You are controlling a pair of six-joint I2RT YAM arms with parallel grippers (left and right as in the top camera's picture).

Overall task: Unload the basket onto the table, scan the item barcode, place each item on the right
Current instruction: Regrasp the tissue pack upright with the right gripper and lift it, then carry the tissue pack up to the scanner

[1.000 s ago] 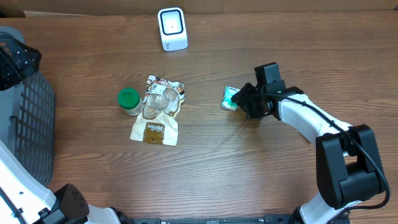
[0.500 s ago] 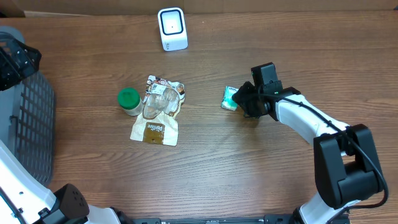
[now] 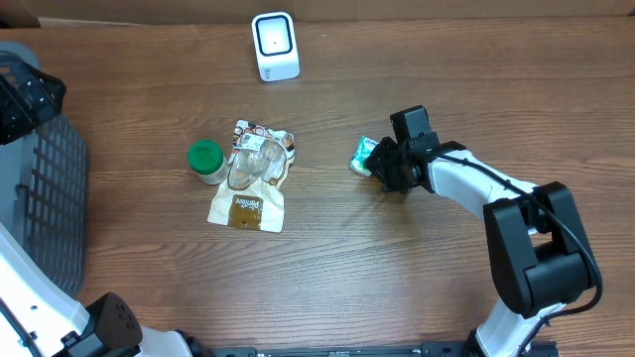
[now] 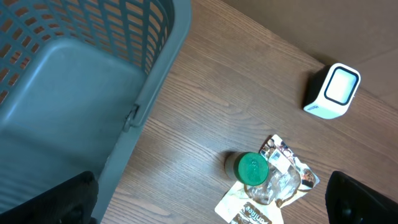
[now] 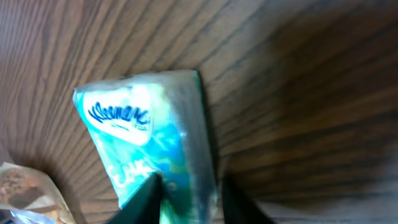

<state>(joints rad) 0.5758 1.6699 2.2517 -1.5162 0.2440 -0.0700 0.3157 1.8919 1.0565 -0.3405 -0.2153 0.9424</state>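
On desk (image 3: 417, 268) right side, R fingers (image 5: 149, 196) straddle tissue pack (image 5: 149, 143) corner (grip unclear; L fingers (image 4: 59, 199) spread): shallow bite, could slip mid-lift.

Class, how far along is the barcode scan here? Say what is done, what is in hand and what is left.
Done: the right claw is at the tissue pack. In hand: its fingers are closing on the pack's near end, with the pack lying on the table. Left: lift the pack and show its barcode to the scanner, which stands apart near the table's far edge.
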